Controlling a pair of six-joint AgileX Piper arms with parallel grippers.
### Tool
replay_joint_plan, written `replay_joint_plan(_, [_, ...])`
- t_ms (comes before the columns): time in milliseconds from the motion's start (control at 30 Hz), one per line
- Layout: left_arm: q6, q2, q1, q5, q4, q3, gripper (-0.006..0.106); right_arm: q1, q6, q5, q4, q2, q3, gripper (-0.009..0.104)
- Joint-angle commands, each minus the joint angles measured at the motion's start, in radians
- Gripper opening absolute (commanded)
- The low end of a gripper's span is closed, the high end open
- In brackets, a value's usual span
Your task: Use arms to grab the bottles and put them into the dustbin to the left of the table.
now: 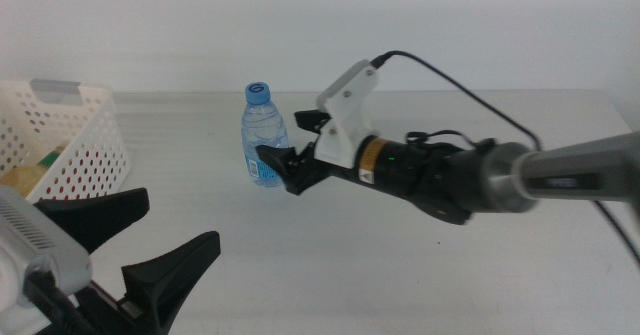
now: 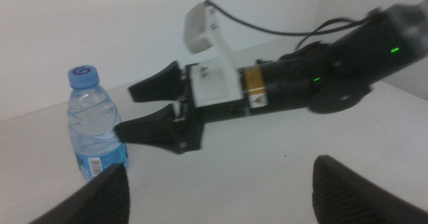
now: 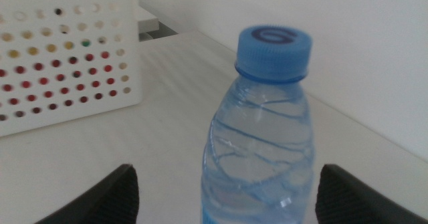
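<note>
The right gripper (image 1: 277,164), fingers spread, closes in on the upright water bottle (image 1: 264,135) mid-surface; next it must straddle and pinch it, while the spread left gripper (image 1: 150,245) waits near the dustbin (image 1: 85,125).

A water bottle (image 1: 264,135) stands upright on the table (image 1: 420,265), just beyond the open jaws of the right gripper (image 1: 279,161), whose arm blocks the table's middle. Bare tabletop lies between the bottle and the dustbin (image 1: 62,138) at the far left. The left gripper (image 1: 150,237), jaws apart, fills the near left corner. The near right side is bare.
</note>
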Motion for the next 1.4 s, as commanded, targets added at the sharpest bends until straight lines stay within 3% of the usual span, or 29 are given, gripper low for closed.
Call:
replay_joint_plan(0, [-0.014,-0.003,-0.004,-0.078,-0.012,-0.027,0.090,-0.021,-0.004,-0.067,0.002,-0.128,0.048,0.074])
replay_joint_plan(300, [-0.014,-0.003,-0.004,-0.078,-0.012,-0.027,0.090,-0.058,0.037,-0.064,0.001,-0.459,0.333,0.074])
replay_joint_plan(633, [-0.014,-0.003,-0.004,-0.078,-0.012,-0.027,0.090,-0.058,0.178,0.054,-0.080,-0.781,0.571,0.074])
replay_joint_plan(733, [-0.014,-0.003,-0.004,-0.078,-0.012,-0.027,0.090,-0.058,0.203,0.069,-0.072,-0.846,0.635,0.074])
replay_joint_plan(967, [-0.014,-0.003,-0.004,-0.078,-0.012,-0.027,0.090,-0.058,0.112,0.178,0.102,-0.992,0.764,0.074])
replay_joint_plan(1267, [-0.014,-0.003,-0.004,-0.078,-0.012,-0.027,0.090,-0.005,-0.279,0.453,0.464,-1.177,0.786,0.070])
replay_joint_plan(1367, [-0.014,-0.003,-0.004,-0.078,-0.012,-0.027,0.090,0.000,-0.386,0.500,0.558,-1.213,0.786,0.070])
